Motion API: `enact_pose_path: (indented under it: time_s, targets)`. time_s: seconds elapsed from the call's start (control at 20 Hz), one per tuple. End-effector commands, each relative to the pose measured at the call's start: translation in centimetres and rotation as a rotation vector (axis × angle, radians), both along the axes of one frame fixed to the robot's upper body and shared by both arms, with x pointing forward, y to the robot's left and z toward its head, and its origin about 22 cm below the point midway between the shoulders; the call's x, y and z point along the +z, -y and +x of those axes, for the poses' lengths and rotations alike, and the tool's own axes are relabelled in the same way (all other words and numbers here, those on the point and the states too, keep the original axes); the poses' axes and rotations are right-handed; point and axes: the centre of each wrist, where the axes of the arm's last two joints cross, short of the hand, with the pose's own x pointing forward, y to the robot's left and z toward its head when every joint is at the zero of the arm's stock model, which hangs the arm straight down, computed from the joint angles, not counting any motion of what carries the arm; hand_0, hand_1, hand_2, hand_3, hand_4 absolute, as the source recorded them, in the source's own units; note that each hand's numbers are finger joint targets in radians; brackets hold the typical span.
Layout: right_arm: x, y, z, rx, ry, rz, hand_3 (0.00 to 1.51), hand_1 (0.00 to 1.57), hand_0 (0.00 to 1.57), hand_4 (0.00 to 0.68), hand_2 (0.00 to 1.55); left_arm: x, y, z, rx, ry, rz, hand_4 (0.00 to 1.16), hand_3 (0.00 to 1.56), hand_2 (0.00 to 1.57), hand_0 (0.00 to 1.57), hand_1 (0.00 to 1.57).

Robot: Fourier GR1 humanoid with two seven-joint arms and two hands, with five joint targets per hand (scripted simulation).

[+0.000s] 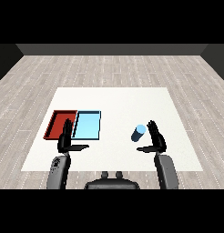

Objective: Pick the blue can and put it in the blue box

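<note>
On the table (pixel 114 98), the red tray (pixel 57 124) and blue tray (pixel 88 124) lie side by side, with the left hand (pixel 66 136) beside them, fingers straight and holding nothing. The blue can (pixel 138 133) stands to the right, well apart from the trays. The right hand (pixel 155 136) waits just beside it, fingers spread, so grasping and placing both remain.

Bare white table (pixel 118 102) lies between the blue can (pixel 138 133) and the light blue tray (pixel 87 125), with nothing standing on it. The red tray (pixel 59 123) touches the blue tray's left side. The left hand (pixel 66 139) hangs over the red tray's near edge.
</note>
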Motion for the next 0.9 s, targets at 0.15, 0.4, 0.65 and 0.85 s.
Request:
enact_pose_path:
  time_s: [0.15, 0.4, 0.65, 0.85]
  targets:
    - [1.4, 1.6, -0.7, -0.008, -0.025, -0.010, 0.00, 0.00, 0.00, 0.000, 0.00, -0.4, 0.2, 0.2, -0.009, 0.010, 0.002, 0.00, 0.00, 0.00, 0.00, 0.00]
    - [-0.6, -0.8, 1.8, -0.031, -0.056, 0.019, 0.00, 0.00, 0.00, 0.000, 0.00, 0.9, 1.6, 0.0, 0.027, 0.022, 0.026, 0.00, 0.00, 0.00, 0.00, 0.00]
    - [-2.2, 1.0, 0.4, -0.065, -0.142, 0.026, 0.00, 0.00, 0.00, 0.000, 0.00, -1.7, -0.6, -0.9, 0.003, 0.002, -0.019, 0.00, 0.00, 0.00, 0.00, 0.00]
    - [0.5, 0.4, 4.7, -0.096, -0.138, 0.025, 0.00, 0.00, 0.00, 0.000, 0.00, -0.2, 0.1, 0.7, 0.020, 0.005, 0.004, 0.00, 0.00, 0.00, 0.00, 0.00]
